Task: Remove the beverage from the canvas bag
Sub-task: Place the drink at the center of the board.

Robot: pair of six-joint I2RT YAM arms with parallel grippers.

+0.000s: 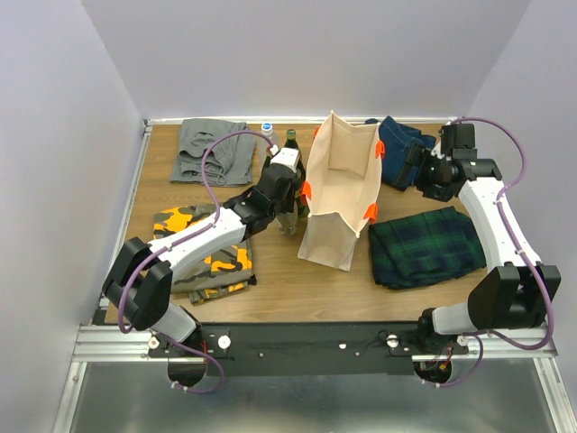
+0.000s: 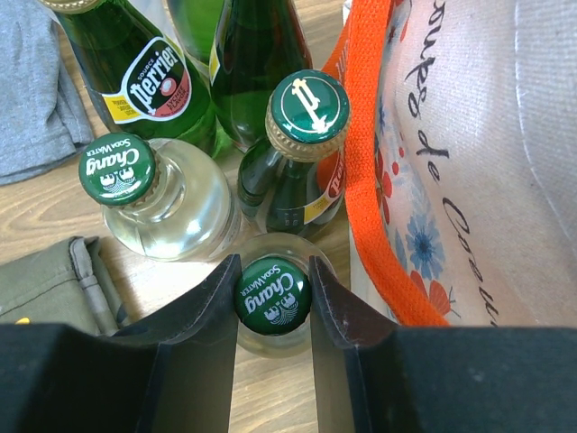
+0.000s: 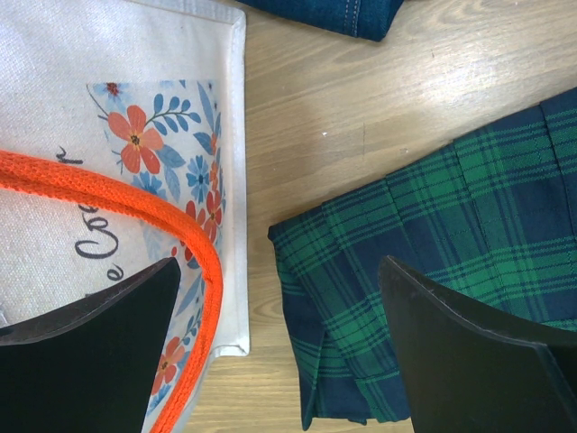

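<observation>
Just left of the canvas bag, among other bottles, our left gripper pinches the cap of the Chang soda water bottle; we judge it out, needing only release, while our right gripper hangs spread wide nearby.

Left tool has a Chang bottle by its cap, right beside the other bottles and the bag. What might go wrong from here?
1. The left tool pinches only the round cap of the held Chang bottle, so it may slip or swing.
2. The Perrier bottle and second Chang bottle stand very close. A sideways move could topple them.
3. The orange handle of the canvas bag lies beside one finger and could snag.
</observation>
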